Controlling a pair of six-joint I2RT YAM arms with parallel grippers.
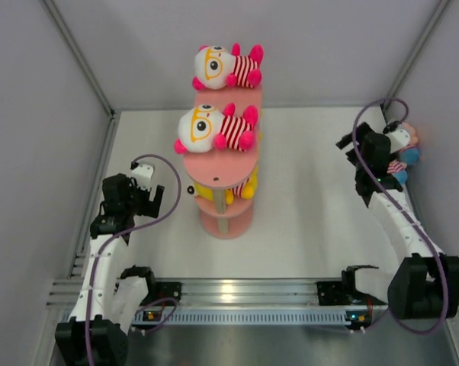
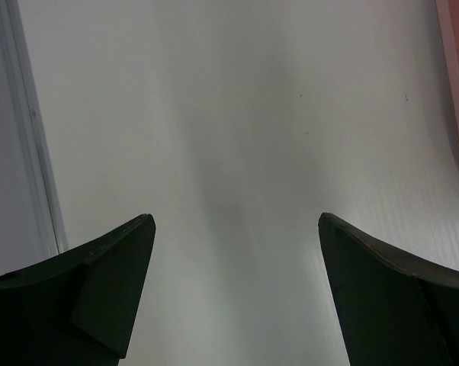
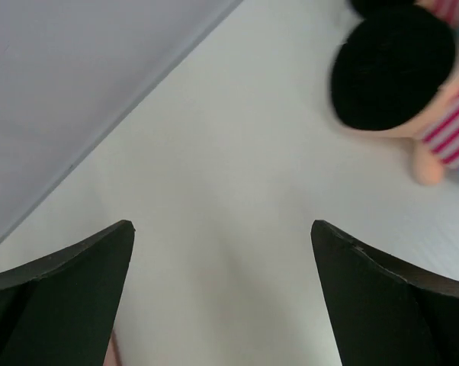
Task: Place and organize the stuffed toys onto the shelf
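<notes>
Plush on the surface: two black-haired toys (image 3: 393,76) in red-and-white striped shirts lie at the far right, close to the side wall (image 1: 443,114) and well apart from the shelf (image 1: 223,164).
Shelf load: a white-faced toy (image 1: 228,67) lies on the top tier, a second white-faced toy (image 1: 216,128) lies on the middle tier, and a yellow toy (image 1: 247,187) shows partly beneath it.
Right pincer (image 3: 222,229): its jaws stand wide apart with nothing between them. It hangs over the bare surface (image 2: 237,114), and the black-haired toys sit ahead and off to one side, not touching.
Left pincer (image 2: 233,221): its jaws are wide apart and empty, over bare surface, with the shelf's edge at the right of its view.
Handling: we judge each black-haired toy light, soft and squashy. It should give under the jaws rather than resist, and it seems neither fragile nor slippery, since fabric grips well.
Where to hold: we would close across the torso or the round head, where the stuffing is thickest. A limb would flop and let the body swing.
Watch for: the wall nearby leaves little room on that side, and a soft body may sag or roll on a tier.
</notes>
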